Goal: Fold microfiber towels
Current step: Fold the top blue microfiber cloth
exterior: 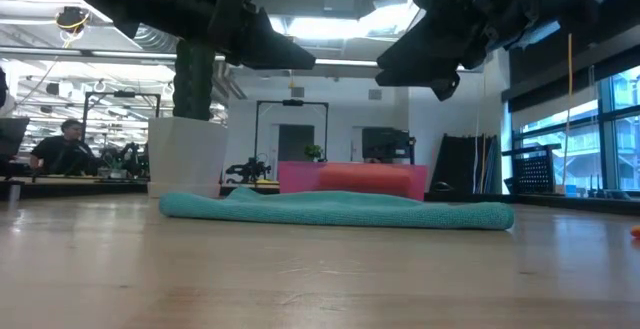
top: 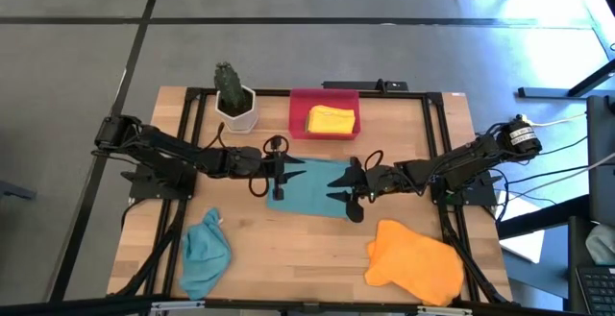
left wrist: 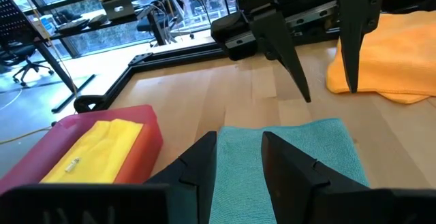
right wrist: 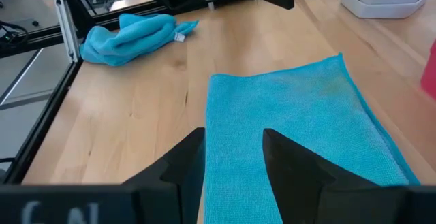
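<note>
A teal towel [top: 312, 187] lay flat in the middle of the table [top: 288, 258], folded into a neat band, with one arm at each end of it. The left gripper [top: 278, 174] hung well above the towel's left end, its fingers [left wrist: 197, 173] apart with nothing between them. The right gripper [top: 352, 194] hung over the towel's right end, its fingers [right wrist: 182, 161] likewise apart and empty. From table height the towel [exterior: 335, 209] lay low and flat, with both grippers clear above it.

A second teal towel [top: 205, 251] sat crumpled near the table's near left corner. An orange towel [top: 415, 258] lay loosely spread at the near right. Beyond the flat towel, at the far side of the table, a red tray [top: 324, 114] held a folded yellow towel [top: 332, 121]. Just left of the tray stood a small cactus [top: 230, 84] in a white pot [top: 237, 114].
</note>
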Controlling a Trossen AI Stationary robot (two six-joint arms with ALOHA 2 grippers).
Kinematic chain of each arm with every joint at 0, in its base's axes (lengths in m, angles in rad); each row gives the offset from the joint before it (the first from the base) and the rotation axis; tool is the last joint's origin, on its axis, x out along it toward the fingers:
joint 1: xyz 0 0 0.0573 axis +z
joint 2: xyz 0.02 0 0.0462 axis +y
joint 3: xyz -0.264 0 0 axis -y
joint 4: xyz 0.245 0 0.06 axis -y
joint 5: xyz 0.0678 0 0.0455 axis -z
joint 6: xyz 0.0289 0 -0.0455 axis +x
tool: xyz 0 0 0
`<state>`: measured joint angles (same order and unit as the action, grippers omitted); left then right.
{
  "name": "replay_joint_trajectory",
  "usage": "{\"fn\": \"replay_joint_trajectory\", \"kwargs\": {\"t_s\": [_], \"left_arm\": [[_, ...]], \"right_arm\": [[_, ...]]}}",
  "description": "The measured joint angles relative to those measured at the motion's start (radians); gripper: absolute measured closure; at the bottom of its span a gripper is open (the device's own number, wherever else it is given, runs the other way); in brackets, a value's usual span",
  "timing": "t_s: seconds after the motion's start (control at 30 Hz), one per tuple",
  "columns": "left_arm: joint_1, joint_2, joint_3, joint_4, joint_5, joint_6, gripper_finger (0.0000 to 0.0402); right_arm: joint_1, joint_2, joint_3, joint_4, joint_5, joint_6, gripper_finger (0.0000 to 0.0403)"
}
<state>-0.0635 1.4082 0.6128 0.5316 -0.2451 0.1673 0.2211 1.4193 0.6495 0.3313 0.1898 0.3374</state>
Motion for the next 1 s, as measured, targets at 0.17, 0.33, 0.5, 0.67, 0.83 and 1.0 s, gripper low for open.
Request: {"fn": "replay_joint_trajectory", "kwargs": {"t_s": [0.17, 0.33, 0.5, 0.67, 0.83, 1.0], "left_arm": [[0.000, 0.000, 0.000, 0.000, 0.000, 0.000, 0.0295], [0.000, 0.000, 0.000, 0.000, 0.000, 0.000, 0.0295], [0.000, 0.000, 0.000, 0.000, 0.000, 0.000, 0.0295], [0.000, 0.000, 0.000, 0.000, 0.000, 0.000, 0.0295], [0.000, 0.000, 0.000, 0.000, 0.000, 0.000, 0.0295], [0.000, 0.000, 0.000, 0.000, 0.000, 0.000, 0.0295]], "right_arm": [[0.000, 0.000, 0.000, 0.000, 0.000, 0.001, 0.0253], [0.000, 0.000, 0.000, 0.000, 0.001, 0.000, 0.0253], [0.000, 0.000, 0.000, 0.000, 0.001, -0.001, 0.0253], [0.000, 0.000, 0.000, 0.000, 0.001, -0.001, 0.0253], [0.001, 0.009, 0.002, 0.006, -0.085, -0.004, 0.0253], [0.031, 0.066, 0.040, -0.021, -0.113, -0.028, 0.0253]]}}
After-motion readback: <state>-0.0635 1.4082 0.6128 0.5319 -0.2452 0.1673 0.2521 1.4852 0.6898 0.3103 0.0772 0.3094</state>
